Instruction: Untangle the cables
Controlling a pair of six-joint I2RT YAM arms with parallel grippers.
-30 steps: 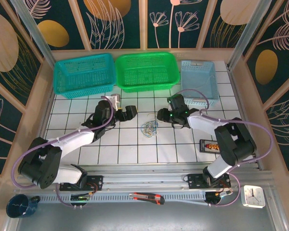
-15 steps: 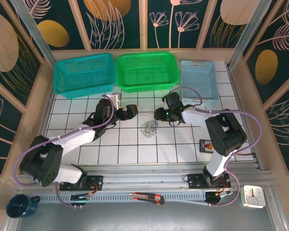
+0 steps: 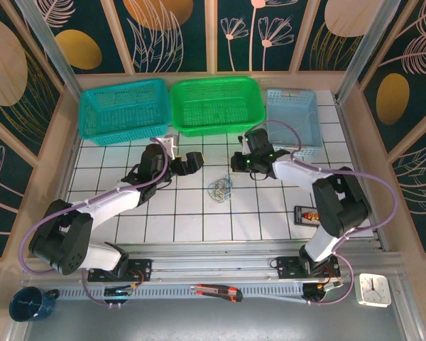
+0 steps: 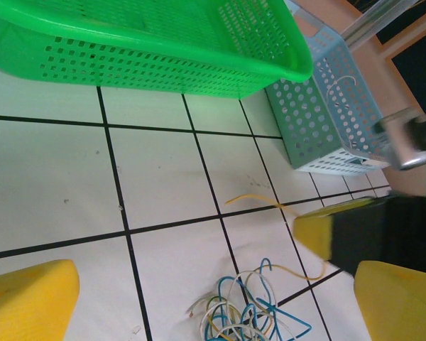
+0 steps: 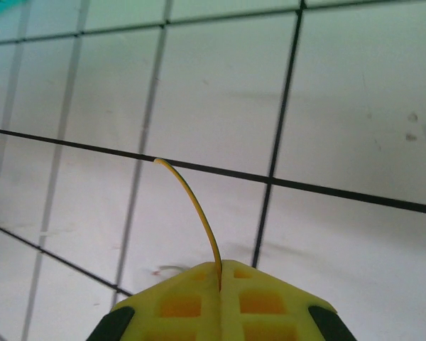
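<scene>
Overhead, cables: I see the cables [image 3: 220, 189] as one small bunch on the tiled worktop [image 3: 184, 220]. They lie between the arms and slightly nearer the bases than either claw.
Overhead, claws: the left claw [image 3: 192, 163] and right claw [image 3: 236, 162] face each other just beyond the bunch. I cannot judge their openings from up here.
Left wrist, left claw: its yellow pads [image 4: 28, 298] stand wide apart with nothing between them. The cables [image 4: 238, 312] lie straight ahead, centred in the gap.
Left wrist, yellow wire: the yellow wire [image 4: 259, 198] runs roughly crosswise to my left claw, its tail poking past the right claw's tip [image 4: 316, 229]. Another yellow stretch seems to drop back into the bunch.
Right wrist, right claw: the pads are pressed together [image 5: 220, 273] and clamped on the yellow wire [image 5: 195, 206]. Its free tail curves away over bare tiles.
Next move: I reckon the free left claw should drop onto the bunch and pin it. The right could then draw its strand out, away from the left arm.
</scene>
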